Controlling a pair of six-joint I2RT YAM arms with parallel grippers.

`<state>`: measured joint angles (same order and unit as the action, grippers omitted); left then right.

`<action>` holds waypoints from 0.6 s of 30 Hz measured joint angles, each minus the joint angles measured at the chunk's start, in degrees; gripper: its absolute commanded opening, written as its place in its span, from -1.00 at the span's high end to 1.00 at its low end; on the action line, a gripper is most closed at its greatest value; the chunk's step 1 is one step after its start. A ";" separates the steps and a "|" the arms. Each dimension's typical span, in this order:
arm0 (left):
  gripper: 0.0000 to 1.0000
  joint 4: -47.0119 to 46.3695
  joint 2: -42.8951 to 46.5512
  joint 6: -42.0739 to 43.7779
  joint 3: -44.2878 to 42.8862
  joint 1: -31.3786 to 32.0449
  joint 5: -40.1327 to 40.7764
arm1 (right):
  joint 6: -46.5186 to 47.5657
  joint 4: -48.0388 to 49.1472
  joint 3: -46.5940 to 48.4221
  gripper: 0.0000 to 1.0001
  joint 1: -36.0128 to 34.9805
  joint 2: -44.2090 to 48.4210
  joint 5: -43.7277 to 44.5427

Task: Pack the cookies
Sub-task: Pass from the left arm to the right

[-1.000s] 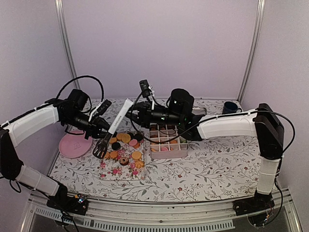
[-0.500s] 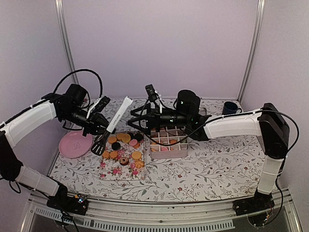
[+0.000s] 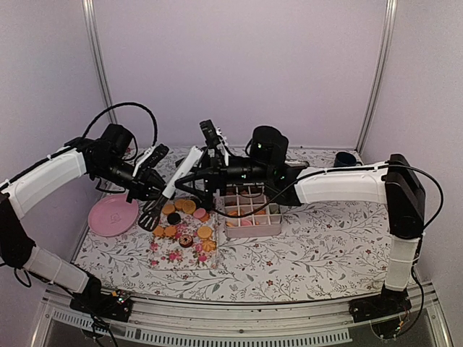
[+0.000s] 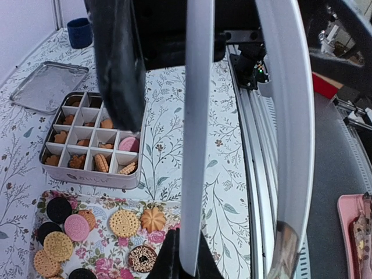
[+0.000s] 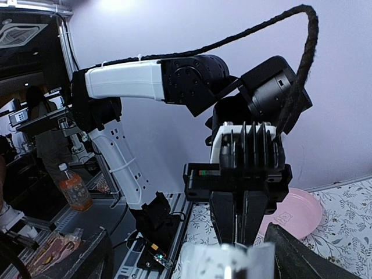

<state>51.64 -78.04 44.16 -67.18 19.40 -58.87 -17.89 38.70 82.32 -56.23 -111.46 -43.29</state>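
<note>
My spread right claw (image 3: 194,177), crowding the white-handled black tongs (image 3: 177,181) that my left claw (image 3: 159,194) pinches, could knock them onto the small round cookies (image 3: 187,207).

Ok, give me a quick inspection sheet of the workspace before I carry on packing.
Surface: flowered tablecloth, lying flat, no spills seen.
Job's things: cookies spread on a flowered tray; more already sit in the divided box.
Clutter: pink plate at the left, blue mug at the back right, box lid behind the box.
Grippers: left end effector shut on tongs; right end effector open at the tongs' white upper end, contact unclear.
Cables: black cable loops above the left arm, another runs along the right arm; no snag seen.
Surroundings: plain walls, metal frame posts.
</note>
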 measured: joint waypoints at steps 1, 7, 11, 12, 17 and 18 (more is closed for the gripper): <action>1.00 -0.07 0.00 0.07 -0.02 0.02 0.35 | 0.94 -1.97 2.23 -0.62 0.02 -0.50 -0.50; 1.00 -0.31 -0.31 0.48 -0.02 0.07 2.01 | 4.81 -10.73 9.09 -0.38 0.02 -2.56 -2.10; 1.00 -0.39 -0.37 0.83 -0.02 0.09 2.75 | 7.37 -16.35 10.01 -0.40 0.33 -3.17 -2.58; 1.00 -0.35 -0.37 0.85 -0.02 0.11 2.91 | 7.82 -17.75 10.01 -0.42 0.31 -3.26 -2.56; 1.00 -0.28 -0.44 1.07 0.00 0.11 4.33 | 10.14 -20.96 9.97 -0.35 0.20 -3.28 -2.23; 1.00 -0.28 -0.44 1.07 0.00 0.11 4.61 | 10.45 -21.20 9.97 -0.31 0.20 -3.28 -2.01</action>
<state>51.35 -78.48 45.23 -67.18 19.51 -54.26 -7.44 17.50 92.29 -56.03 -114.74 -45.30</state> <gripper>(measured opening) 0.030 0.698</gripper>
